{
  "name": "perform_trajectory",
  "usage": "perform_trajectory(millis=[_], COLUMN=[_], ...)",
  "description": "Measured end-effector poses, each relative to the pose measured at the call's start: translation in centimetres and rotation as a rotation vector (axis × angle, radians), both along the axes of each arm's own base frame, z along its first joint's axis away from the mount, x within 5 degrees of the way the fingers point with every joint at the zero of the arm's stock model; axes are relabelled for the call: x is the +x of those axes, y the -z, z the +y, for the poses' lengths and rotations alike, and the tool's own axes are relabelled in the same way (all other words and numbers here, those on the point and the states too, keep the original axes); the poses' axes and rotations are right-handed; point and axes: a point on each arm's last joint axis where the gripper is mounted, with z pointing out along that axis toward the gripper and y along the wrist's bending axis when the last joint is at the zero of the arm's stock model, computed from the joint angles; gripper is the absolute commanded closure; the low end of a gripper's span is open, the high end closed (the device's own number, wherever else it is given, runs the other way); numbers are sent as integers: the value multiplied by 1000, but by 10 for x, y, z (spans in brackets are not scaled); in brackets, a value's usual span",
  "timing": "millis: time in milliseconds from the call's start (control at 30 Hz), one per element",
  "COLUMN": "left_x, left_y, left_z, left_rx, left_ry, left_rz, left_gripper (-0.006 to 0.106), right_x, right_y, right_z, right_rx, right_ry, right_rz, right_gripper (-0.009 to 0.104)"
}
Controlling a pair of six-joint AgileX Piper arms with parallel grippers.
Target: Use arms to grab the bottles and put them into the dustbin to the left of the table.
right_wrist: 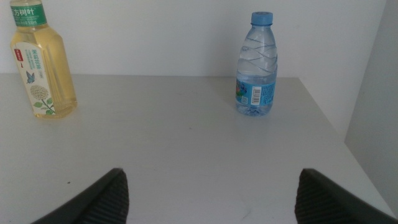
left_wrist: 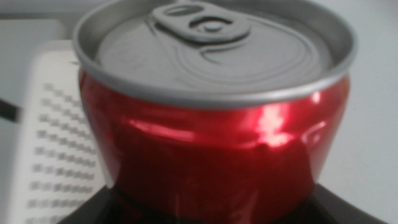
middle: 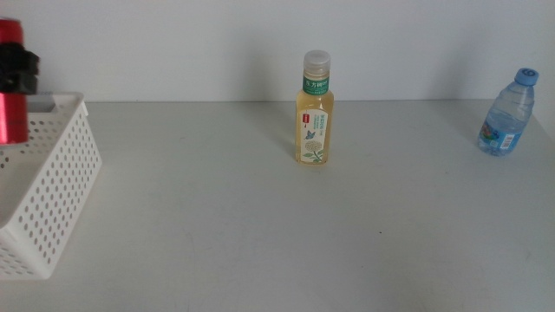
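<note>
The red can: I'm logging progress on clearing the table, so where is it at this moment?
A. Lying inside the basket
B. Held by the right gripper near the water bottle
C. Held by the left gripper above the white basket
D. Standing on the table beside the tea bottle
C. The red can sits clamped in the left gripper over the white basket, while the right gripper is open and empty.

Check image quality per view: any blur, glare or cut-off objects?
Middle view: sharp, even light, soft shadows; red can in the left gripper cropped at the frame edge above the basket. Left wrist view: can fills the frame, soft focus, bright glare on its side. Right wrist view: crisp; tea bottle cropped at top, water bottle whole.
</note>
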Motion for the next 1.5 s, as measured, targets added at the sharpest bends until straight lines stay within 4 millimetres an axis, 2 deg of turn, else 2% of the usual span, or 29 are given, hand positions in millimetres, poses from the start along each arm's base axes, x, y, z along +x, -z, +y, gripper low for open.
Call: perform_trajectory(millis=[100,167,300,467,633,833,1033,1233,1400,1467,1500], left_x=[-2,-2,4,22,41,59,71,77,78,78,79], left_y=[-28,-38,-38,-5,41,87,124,146,152,152,152], left_z=[20,30,46,60,78,89,95,98,98,98,98], left_rx=[22,26,36,8,-37,-41,-49,-69,-76,-76,-78], left_ry=[-2,-10,-6,9,-8,-7,-3,-13,-19,-20,-21], left_rz=[33,56,124,278,419,548,626,670,682,680,678], left_gripper=[92,96,102,102,102,102,102,100,88,80,67], right_x=[0,0,0,0,0,0,0,0,0,0,0], right_y=[0,0,0,0,0,0,0,0,0,0,0], right_z=[0,0,0,0,0,0,0,0,0,0,0], right_rx=[0,0,0,0,0,0,0,0,0,0,0], right_ry=[0,0,0,0,0,0,0,0,0,0,0], right_rz=[0,0,0,0,0,0,0,0,0,0,0], right_gripper=[23,23,23,23,23,23,23,23,23,23,23])
